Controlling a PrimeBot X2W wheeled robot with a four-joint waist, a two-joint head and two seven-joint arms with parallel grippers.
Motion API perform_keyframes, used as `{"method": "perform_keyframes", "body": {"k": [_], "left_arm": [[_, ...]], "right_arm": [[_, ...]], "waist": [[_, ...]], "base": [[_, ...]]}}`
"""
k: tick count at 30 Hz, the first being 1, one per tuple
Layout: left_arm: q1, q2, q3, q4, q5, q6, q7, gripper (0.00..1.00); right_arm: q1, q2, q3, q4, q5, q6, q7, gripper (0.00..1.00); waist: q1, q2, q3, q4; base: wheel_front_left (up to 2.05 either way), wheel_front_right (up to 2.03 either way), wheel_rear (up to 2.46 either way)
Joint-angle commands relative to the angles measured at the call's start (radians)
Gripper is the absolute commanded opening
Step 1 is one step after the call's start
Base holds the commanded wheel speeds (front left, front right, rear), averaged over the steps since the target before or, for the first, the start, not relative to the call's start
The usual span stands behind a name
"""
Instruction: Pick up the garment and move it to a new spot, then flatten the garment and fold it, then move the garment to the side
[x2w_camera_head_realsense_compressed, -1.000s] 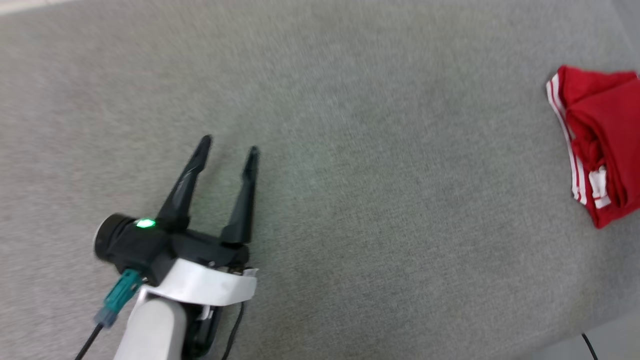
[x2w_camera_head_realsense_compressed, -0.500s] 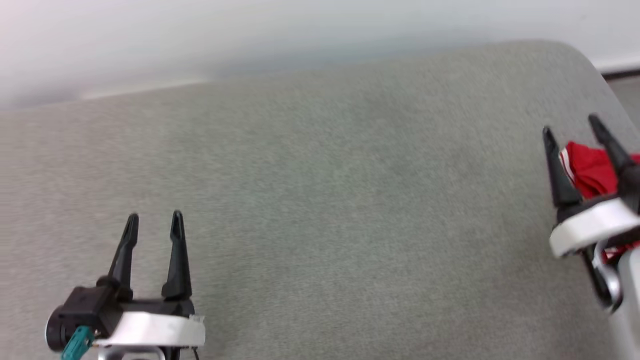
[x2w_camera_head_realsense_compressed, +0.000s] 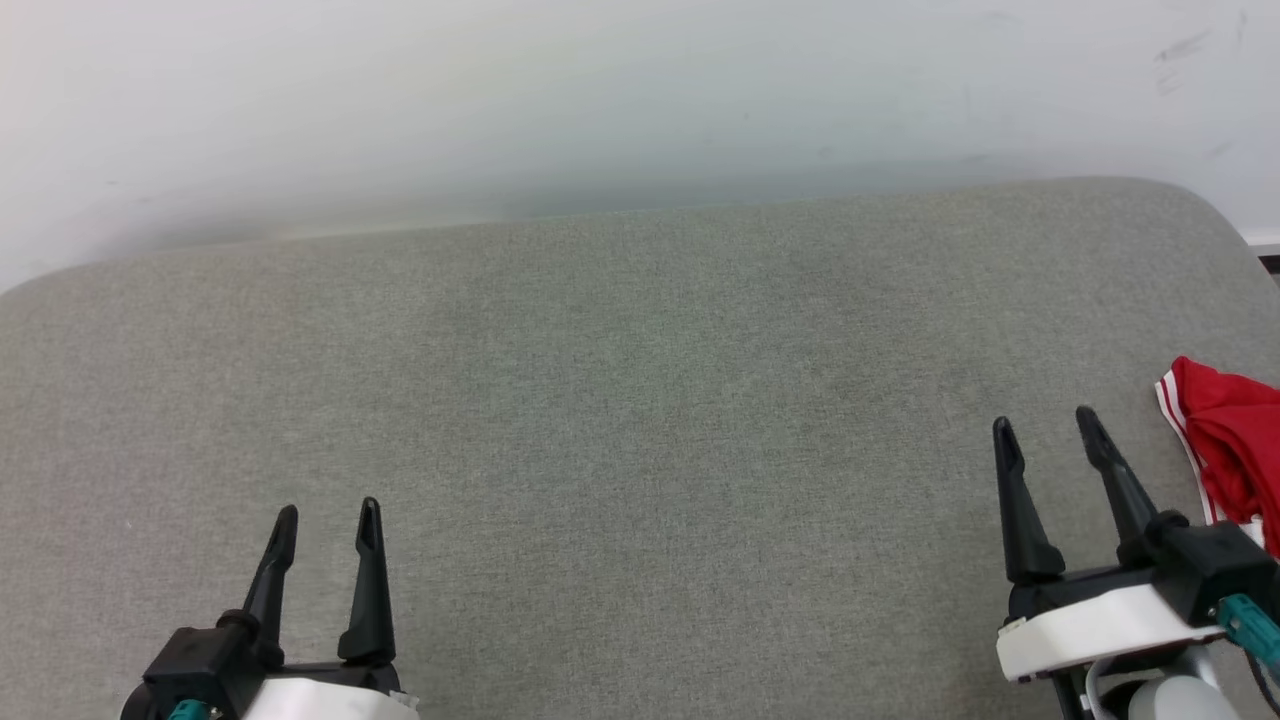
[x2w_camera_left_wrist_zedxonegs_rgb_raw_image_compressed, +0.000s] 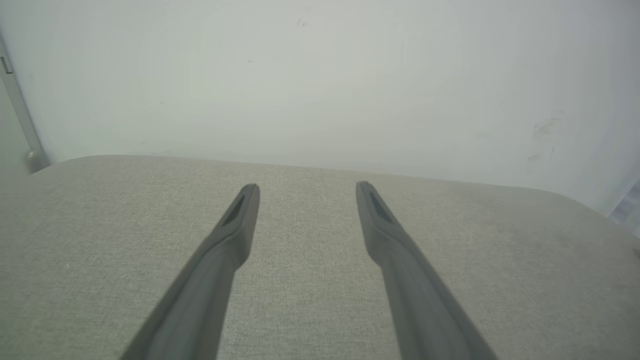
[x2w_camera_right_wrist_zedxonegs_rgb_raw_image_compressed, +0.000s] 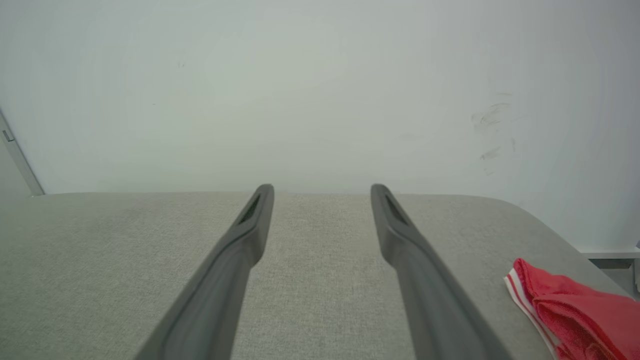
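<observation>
Garment (x2w_camera_head_realsense_compressed: 1232, 440) lies bunched at the right edge of the grey padded surface (x2w_camera_head_realsense_compressed: 640, 400), striped edge just right of the right pincer (x2w_camera_head_realsense_compressed: 1043, 420), well apart from the left pincer (x2w_camera_head_realsense_compressed: 329, 508); both pincers gape wide, empty, so the right arm looks nearer

The shirt (x2w_camera_head_realsense_compressed: 1228, 455) on the right is bright red with white edge stripes. The tabletop (x2w_camera_head_realsense_compressed: 640, 420) is flecked grey, the far wall (x2w_camera_head_realsense_compressed: 600, 90) off-white. The left gripper (x2w_camera_head_realsense_compressed: 327, 512) and right gripper (x2w_camera_head_realsense_compressed: 1043, 420) are black.
</observation>
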Motion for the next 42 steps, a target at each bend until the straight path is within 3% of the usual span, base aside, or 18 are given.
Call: {"method": "perform_keyframes", "body": {"k": [1, 17, 42], "left_arm": [[0.009, -0.001, -0.008, 0.004, -0.007, 0.008, -0.002, 1.0], [0.018, -0.001, -0.064, -0.003, 0.003, 0.003, -0.002, 1.0], [0.005, -0.001, -0.038, -0.009, -0.008, 0.013, -0.002, 1.0]], "right_arm": [[0.02, 0.01, -0.002, -0.004, -0.003, -0.001, -0.005, 1.0], [0.055, 0.035, 0.002, 0.01, 0.022, -0.001, -0.01, 1.0], [0.05, 0.035, 0.017, -0.002, 0.052, -0.001, -0.01, 1.0]], "waist": [[0.0001, 0.0, -0.007, 0.001], [0.0001, 0.0, -0.019, 0.003], [0.0001, 0.0, -0.005, 0.005]], "base": [[0.0, 0.0, 0.0], [0.0, 0.0, 0.0], [0.0, 0.0, 0.0]]}}
